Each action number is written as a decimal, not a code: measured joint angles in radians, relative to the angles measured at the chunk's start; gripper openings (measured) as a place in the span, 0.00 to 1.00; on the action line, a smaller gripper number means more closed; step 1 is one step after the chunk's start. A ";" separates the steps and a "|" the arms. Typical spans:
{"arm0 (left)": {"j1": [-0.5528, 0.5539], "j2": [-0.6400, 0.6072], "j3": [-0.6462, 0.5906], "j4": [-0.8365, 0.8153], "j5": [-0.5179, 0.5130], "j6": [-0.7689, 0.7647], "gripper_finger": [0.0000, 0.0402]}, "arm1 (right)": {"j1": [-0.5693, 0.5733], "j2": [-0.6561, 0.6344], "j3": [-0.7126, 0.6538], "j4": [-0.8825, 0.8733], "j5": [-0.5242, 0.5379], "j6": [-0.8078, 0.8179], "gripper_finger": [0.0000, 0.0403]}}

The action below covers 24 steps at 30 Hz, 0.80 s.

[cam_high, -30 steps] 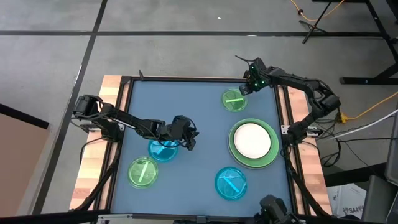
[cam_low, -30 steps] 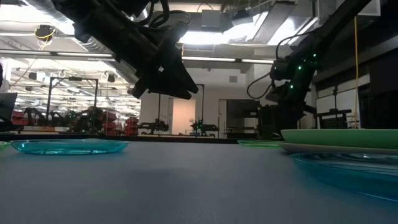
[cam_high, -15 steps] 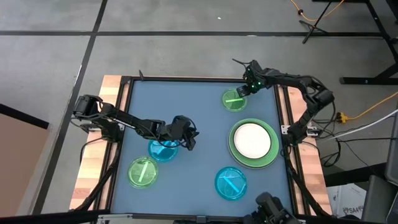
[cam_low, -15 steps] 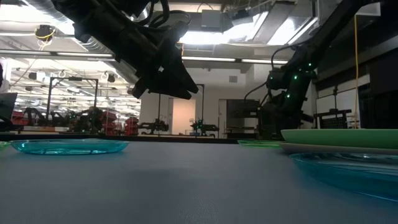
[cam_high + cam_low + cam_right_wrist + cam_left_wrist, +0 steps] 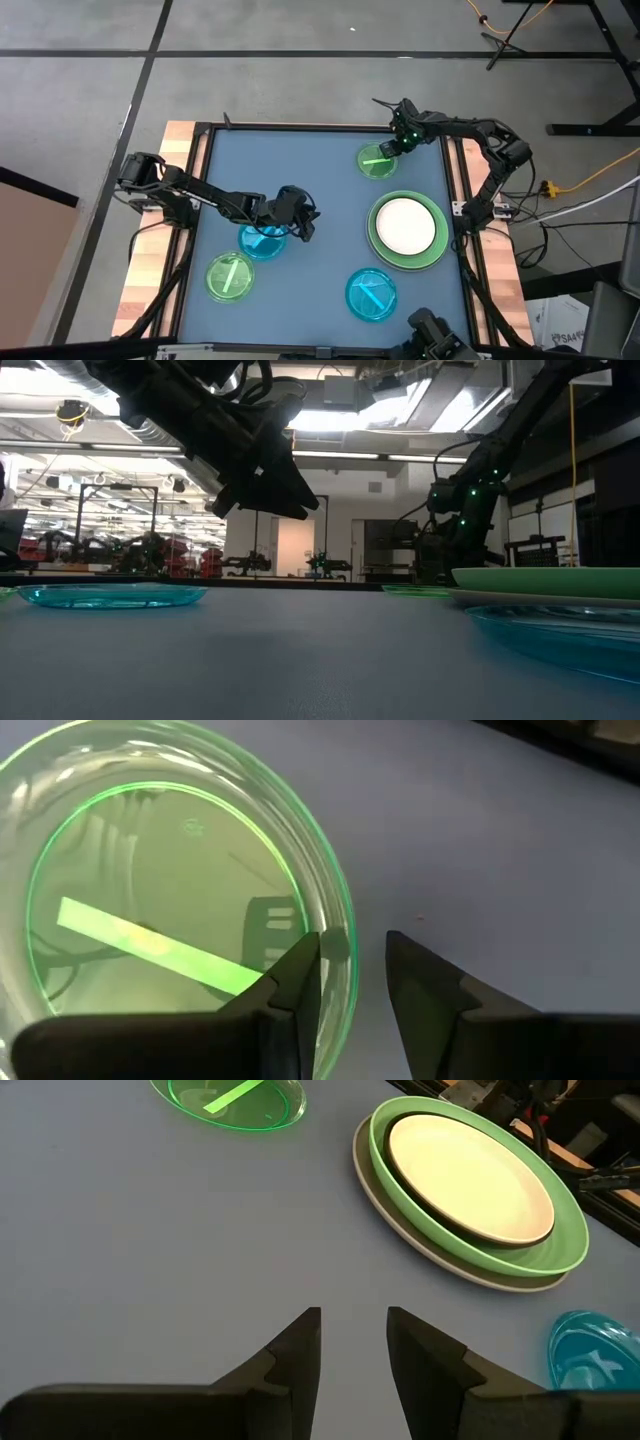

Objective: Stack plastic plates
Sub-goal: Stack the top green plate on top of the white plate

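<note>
The stack sits right of centre: a white plate on a black one, inside a large light green plate, over a grey plate. A small green plate lies flat at the far right. My right gripper is open just over it, one finger above the plate's inside and one outside its rim; I see no touch. My left gripper is open and hovers at the right edge of a small blue plate, touching nothing.
Another small green plate lies near the front left, and another small blue plate at the front right, just before the stack. A raised frame edges the blue mat. Bare mat lies in the middle and far left.
My right gripper has come down over the rim of the far-right small green plate. The left arm and all plates have kept still.
</note>
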 joint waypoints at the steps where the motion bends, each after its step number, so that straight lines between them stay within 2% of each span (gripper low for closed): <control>1: 0.000 0.000 0.000 0.000 0.000 0.000 0.27 | 0.000 0.000 0.000 0.000 -0.005 0.000 0.26; 8: 0.000 0.000 0.000 0.000 0.000 0.000 0.27 | 0.000 0.000 0.000 -0.001 -0.054 0.000 0.26; 24: 0.000 0.000 0.000 0.000 0.000 0.000 0.27 | 0.000 0.000 -0.001 -0.004 -0.054 0.000 0.26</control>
